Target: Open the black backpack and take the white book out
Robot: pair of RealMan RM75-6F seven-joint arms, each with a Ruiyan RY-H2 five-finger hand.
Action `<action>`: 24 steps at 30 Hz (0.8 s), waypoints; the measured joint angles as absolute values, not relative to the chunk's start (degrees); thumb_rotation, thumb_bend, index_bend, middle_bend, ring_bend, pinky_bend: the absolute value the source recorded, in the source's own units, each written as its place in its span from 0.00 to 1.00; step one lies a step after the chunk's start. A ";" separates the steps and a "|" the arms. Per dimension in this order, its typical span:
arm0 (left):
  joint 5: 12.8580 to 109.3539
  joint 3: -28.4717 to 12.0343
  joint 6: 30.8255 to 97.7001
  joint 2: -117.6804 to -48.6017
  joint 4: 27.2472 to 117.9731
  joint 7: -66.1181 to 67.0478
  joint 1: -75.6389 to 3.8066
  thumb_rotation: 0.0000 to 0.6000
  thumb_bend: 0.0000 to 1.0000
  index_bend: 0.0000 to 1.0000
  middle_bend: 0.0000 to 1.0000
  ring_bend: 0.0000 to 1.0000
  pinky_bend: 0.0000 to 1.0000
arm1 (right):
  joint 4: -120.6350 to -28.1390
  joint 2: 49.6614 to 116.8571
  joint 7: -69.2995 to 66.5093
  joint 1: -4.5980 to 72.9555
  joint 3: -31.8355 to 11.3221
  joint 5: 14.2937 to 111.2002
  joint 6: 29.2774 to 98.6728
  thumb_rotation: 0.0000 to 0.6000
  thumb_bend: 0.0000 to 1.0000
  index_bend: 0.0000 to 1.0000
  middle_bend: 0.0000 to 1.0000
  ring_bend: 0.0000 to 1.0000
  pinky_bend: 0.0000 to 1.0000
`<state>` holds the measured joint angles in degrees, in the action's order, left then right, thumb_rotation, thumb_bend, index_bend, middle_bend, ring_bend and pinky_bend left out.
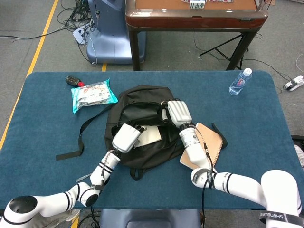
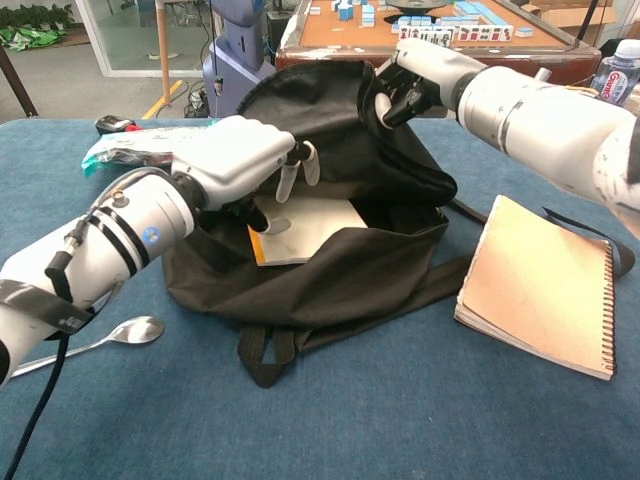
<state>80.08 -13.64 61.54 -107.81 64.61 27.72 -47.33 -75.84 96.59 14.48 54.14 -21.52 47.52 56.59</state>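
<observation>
The black backpack point(image 1: 142, 154) point(image 2: 340, 275) lies in the middle of the blue table with its mouth open. The white book point(image 1: 153, 135) point(image 2: 318, 222), orange along its spine, lies flat inside the opening. My left hand point(image 1: 126, 137) point(image 2: 238, 160) reaches into the opening from the left. Its fingers are spread just above the book's left edge, and the thumb tip is at that edge. My right hand point(image 1: 176, 111) point(image 2: 412, 72) grips the bag's upper flap and holds it raised at the back.
A brown spiral notebook point(image 1: 210, 142) point(image 2: 540, 285) lies just right of the bag. A spoon point(image 2: 108, 340) lies at the front left. A snack packet point(image 1: 92, 95) point(image 2: 125, 150) and a small black device point(image 1: 72, 80) sit at the back left, and a water bottle point(image 1: 240, 81) at the back right.
</observation>
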 measured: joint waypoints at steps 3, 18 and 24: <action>78.68 -13.07 60.49 -108.12 64.74 30.07 -47.18 1.00 0.21 0.27 0.39 0.39 0.36 | -75.69 96.67 14.33 53.82 -21.35 47.76 56.55 1.00 0.53 0.60 0.46 0.34 0.25; 76.34 -9.70 61.80 -109.11 69.98 36.93 -45.08 1.00 0.18 0.13 0.29 0.32 0.33 | -75.10 96.83 14.00 52.67 -21.11 48.57 56.33 1.00 0.52 0.60 0.46 0.34 0.25; 75.37 -13.46 62.68 -109.41 68.48 34.19 -45.98 1.00 0.18 0.16 0.30 0.32 0.33 | -75.85 96.54 14.12 52.35 -21.23 48.96 56.53 1.00 0.52 0.60 0.46 0.34 0.25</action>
